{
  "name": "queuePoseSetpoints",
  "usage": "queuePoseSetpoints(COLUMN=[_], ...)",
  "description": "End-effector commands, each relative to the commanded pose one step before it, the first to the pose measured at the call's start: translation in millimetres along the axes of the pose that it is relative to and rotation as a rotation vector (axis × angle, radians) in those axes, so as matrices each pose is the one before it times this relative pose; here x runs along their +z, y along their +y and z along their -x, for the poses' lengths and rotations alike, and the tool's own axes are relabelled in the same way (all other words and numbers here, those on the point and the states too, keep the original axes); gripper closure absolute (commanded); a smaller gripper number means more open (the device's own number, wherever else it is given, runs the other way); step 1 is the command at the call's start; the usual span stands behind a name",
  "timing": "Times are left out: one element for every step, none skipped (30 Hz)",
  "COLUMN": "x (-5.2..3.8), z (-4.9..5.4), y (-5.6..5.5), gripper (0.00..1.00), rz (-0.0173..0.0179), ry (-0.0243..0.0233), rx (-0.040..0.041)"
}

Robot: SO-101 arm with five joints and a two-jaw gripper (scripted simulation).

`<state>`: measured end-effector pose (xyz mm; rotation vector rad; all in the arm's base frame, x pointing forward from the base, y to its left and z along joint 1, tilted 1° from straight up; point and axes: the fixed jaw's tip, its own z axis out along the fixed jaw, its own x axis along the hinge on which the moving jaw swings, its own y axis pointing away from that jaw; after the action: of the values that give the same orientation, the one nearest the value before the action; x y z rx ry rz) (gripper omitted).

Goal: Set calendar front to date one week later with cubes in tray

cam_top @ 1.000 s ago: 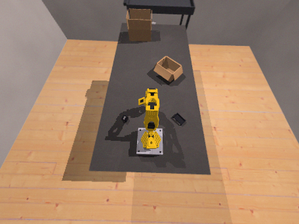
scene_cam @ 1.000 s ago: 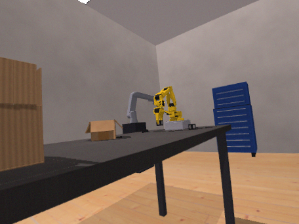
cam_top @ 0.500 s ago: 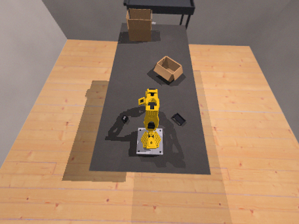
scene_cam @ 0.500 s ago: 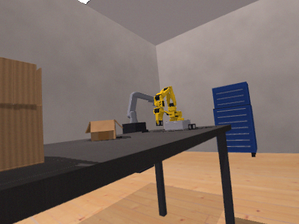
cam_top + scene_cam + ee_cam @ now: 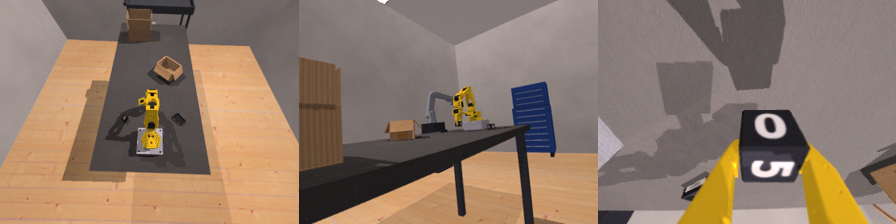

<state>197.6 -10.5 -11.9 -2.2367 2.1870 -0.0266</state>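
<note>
From the top view, we see a small black cube [image 5: 124,118] [image 5: 491,126] at the left, resting on the dark, matte, rectangular tabletop [image 5: 131,65] [image 5: 423,150], outside the tray. Farther off stands a tall, open box of brown corrugated cardboard [image 5: 139,29] [image 5: 318,114]. Next comes our glossy yellow arm [image 5: 151,116] [image 5: 466,90], rising from a square pale-grey base plate [image 5: 139,151] [image 5: 476,125] with dark fastenings at its corners. Our end effector [image 5: 151,92] [image 5: 458,123] [image 5: 773,155] is partly open, its yellow fingers closed on either side of a second black cube [image 5: 458,124] [image 5: 770,145] with sharp edges. In the wrist view we read a white 0 on one face of it, and a white 5 on the face below. The arm reaches forward from the base, bent at the elbow, with the end effector pointing down and the cube held above the tabletop. Farther right sit a low tan cardboard box [image 5: 159,70] [image 5: 402,126] with splayed flaps and, nearer the base plate, the shallow black rectangular tray [image 5: 179,118], set at an angle. Neither cube is in it.
</note>
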Motion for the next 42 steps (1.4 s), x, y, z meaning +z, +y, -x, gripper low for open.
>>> queuePoseSetpoints(x=[4.069, 0.378, 0.528, 0.636, 0.72, 0.738, 0.714, 0.642, 0.522, 0.378, 0.228, 0.102, 0.012, 0.0, 0.0, 0.017, 0.096, 0.234, 0.378, 0.528, 0.636, 0.714, 0.744, 0.714, 0.636, 0.522, 0.384, 0.228, 0.096, 0.018, 0.0, 0.0, 0.018, 0.096, 0.228, 0.384, 0.522, 0.642, 0.714, 0.738, 0.714, 0.642], z=[2.28, 0.01, 0.01, 0.01, 0.0, 0.01, 0.01, 0.01, 0.01, 0.01, 0.01, 0.0, 0.0, 0.0, 0.0, 0.0, 0.0, 0.01, 0.0, 0.01, 0.0, 0.01, 0.01, 0.01, 0.0, 0.01, 0.01, 0.0, 0.0, 0.0, 0.0, 0.0, 0.0, 0.01, 0.0, 0.01, 0.01, 0.01, 0.0, 0.01, 0.01, 0.01], y=[4.23, 0.0, 0.0, 0.0, 0.0, 0.0, 0.01, 0.01, 0.01, 0.01, 0.01, 0.0, 0.0, 0.0, 0.0, 0.0, 0.0, 0.0, -0.01, 0.0, 0.0, -0.01, 0.01, 0.0, 0.01, 0.01, 0.0, 0.01, 0.0, 0.0, 0.0, 0.0, 0.0, 0.0, 0.0, -0.01, 0.0, 0.0, -0.01, 0.0, 0.01, 0.01], gripper=[1.0, 1.0, 1.0, 1.0, 1.0, 1.0, 1.0, 1.0, 1.0, 1.0, 1.0, 1.0, 1.0, 1.0, 1.0, 1.0, 1.0, 1.0, 1.0, 1.0, 1.0, 1.0, 1.0, 1.0, 1.0, 1.0, 1.0, 1.0, 1.0, 1.0, 1.0, 1.0, 1.0, 1.0, 1.0, 1.0, 1.0, 1.0, 1.0, 1.0, 1.0, 1.0], rz=[0.02006, 0.0, 0.0, 0.0, 0.0, 0.0, 0.0, 0.0, 0.0, 0.0, 0.0, 0.0, 0.0, 0.0, 0.0, 0.0, 0.0, 0.0, 0.0, 0.0, 0.0, 0.0, 0.0, 0.0, 0.0, 0.0, 0.0, 0.0, 0.0, 0.0, 0.0, 0.0, -0.00001, 0.0, 0.0, 0.0, 0.0, 0.0, 0.0, 0.0, 0.0, 0.0], ry=[-0.00284, 0.0, 0.0, 0.0, 0.0, 0.0, 0.0, 0.0, 0.0, 0.0, 0.0, 0.0, 0.0, 0.0, 0.0, 0.0, 0.0, 0.0, 0.0, 0.0, 0.0, 0.0, 0.0, 0.0, 0.0, 0.0, 0.0, 0.0, 0.0, 0.0, 0.0, 0.0, -0.00003, 0.0, 0.0, 0.0, 0.0, 0.0, 0.0, 0.0, 0.0, 0.0], rx=[0.00302, 0.0, 0.0, 0.0, 0.0, 0.0, 0.0, 0.0, 0.0, 0.0, 0.0, 0.0, 0.0, 0.0, 0.0, -0.00002, 0.0, 0.0, 0.0, 0.0, 0.0, 0.0, 0.0, 0.0, 0.0, 0.0, 0.0, 0.0, 0.0, 0.0, 0.0, 0.0, 0.00002, 0.0, 0.0, 0.0, 0.0, 0.0, 0.0, 0.0, 0.0, 0.0])
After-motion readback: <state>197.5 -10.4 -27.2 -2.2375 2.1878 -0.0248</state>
